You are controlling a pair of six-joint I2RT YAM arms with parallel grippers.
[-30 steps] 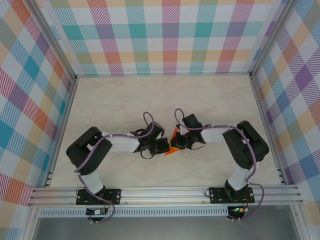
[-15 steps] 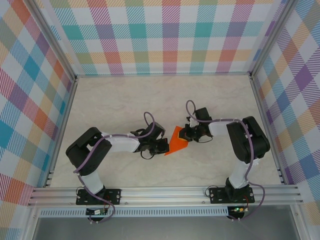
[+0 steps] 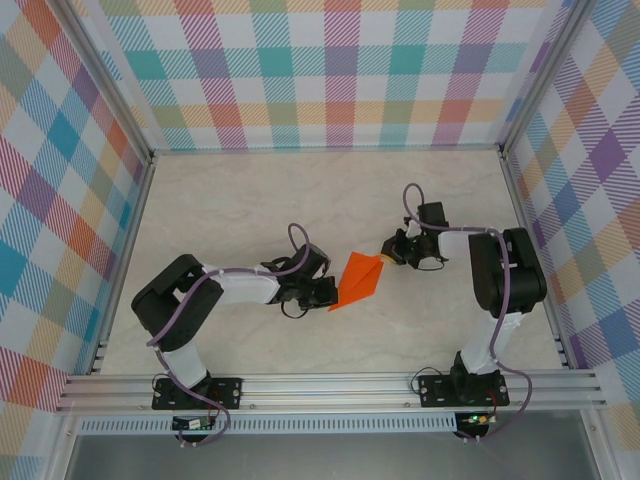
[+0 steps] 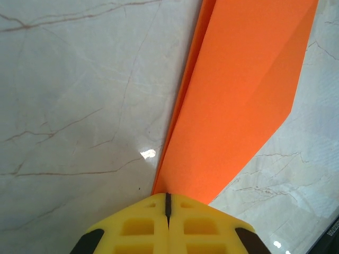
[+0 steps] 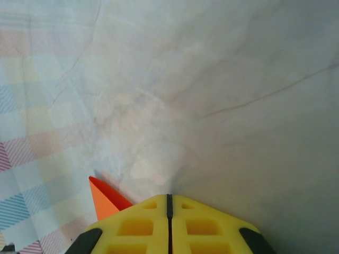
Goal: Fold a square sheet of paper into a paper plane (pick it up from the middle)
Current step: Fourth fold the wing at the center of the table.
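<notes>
The left gripper (image 3: pixel 324 292) sits near the middle of the table (image 3: pixel 220 200), a little toward the near edge. Its jaws pinch the near-left tip of the paper (image 3: pixel 358 280). In the left wrist view the folded orange sheet runs out from between its yellow fingers (image 4: pixel 137 230). This gripper has not moved over the last second.

The paper is a slim folded wedge with layered edges. It reaches from that grip toward the far-right corner, and more of it shows than a second ago, when the right arm lay over it.

The right gripper (image 3: pixel 391 251) has drawn away toward the right edge and now sits at the paper's far-right corner, jaws just starting to open. Its wrist view shows an orange tip just beside one finger; I cannot tell whether that tip is caught or only touched.

My reading is that the right gripper swept along a fold to crease it while the left held the sheet. That crease looks finished, and the next fold will need a fresh grip.
</notes>
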